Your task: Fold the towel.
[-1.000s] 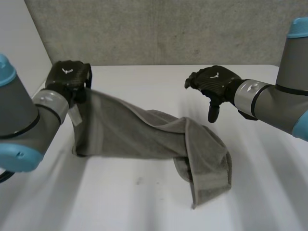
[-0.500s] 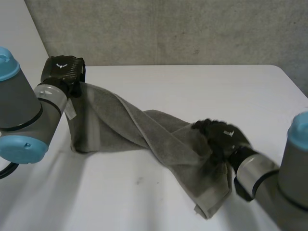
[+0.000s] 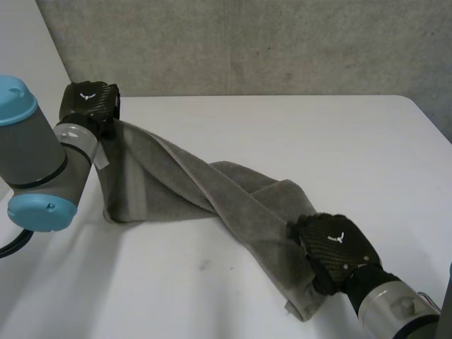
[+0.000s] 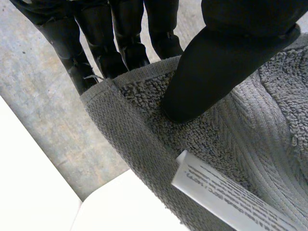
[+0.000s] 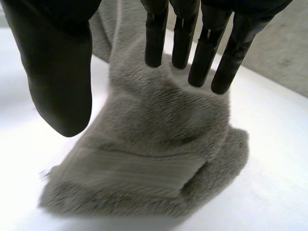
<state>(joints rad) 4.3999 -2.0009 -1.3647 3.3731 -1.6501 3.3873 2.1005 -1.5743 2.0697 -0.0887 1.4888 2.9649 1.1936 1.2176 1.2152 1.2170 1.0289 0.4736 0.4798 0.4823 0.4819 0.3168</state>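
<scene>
My left hand (image 3: 88, 102) pinches the towel (image 3: 191, 187) by its edge between thumb and fingers, lifting it off the surface (image 3: 296, 134). My right hand (image 3: 335, 247), fingers straight and thumb apart, is over the other end, bunched beneath its palm.

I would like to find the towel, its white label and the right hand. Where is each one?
towel (image 3: 176, 185): head view, on its middle part.
label (image 4: 231, 199): left wrist view, on the printed white strip.
right hand (image 3: 337, 248): head view, on its back.
</scene>
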